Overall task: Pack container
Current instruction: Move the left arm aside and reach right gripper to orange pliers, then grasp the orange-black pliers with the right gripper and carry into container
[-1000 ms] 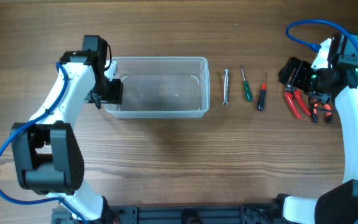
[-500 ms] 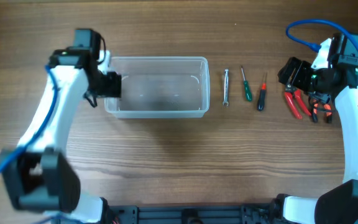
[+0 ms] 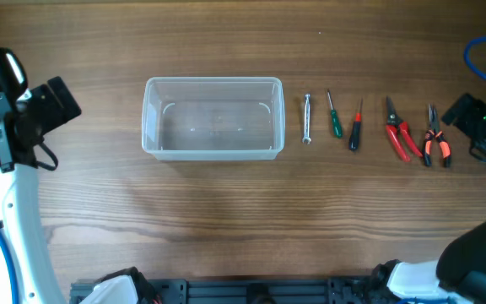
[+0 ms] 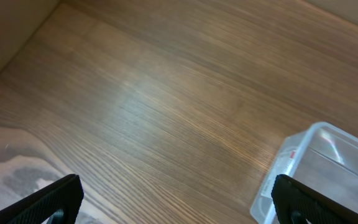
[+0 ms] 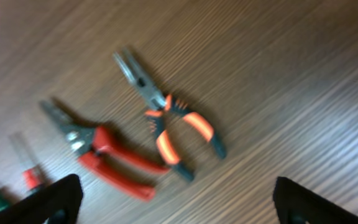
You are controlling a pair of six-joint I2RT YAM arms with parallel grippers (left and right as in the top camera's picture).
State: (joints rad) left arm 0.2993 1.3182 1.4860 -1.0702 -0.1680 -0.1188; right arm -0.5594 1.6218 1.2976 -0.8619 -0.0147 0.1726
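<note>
The clear plastic container (image 3: pixel 213 117) sits empty at the table's middle; its corner shows in the left wrist view (image 4: pixel 319 168). Right of it lie a silver wrench (image 3: pixel 307 118), a green-handled screwdriver (image 3: pixel 333 116), a red-and-black screwdriver (image 3: pixel 356 126), red-handled snips (image 3: pixel 399 133) and orange-and-black pliers (image 3: pixel 435 138). My left gripper (image 3: pixel 57 103) is open and empty, far left of the container. My right gripper (image 3: pixel 467 114) is open and empty at the right edge, above and beside the pliers (image 5: pixel 176 124) and snips (image 5: pixel 104 155).
The tools lie in a row on the wood table. A blue cable (image 3: pixel 482 52) loops at the top right. The table's left edge (image 4: pixel 17 43) shows in the left wrist view.
Both arms pulled outward. The left gripper left the container's left wall and swung far left. The right gripper moved right off the snips and pliers, which now lie uncovered.
</note>
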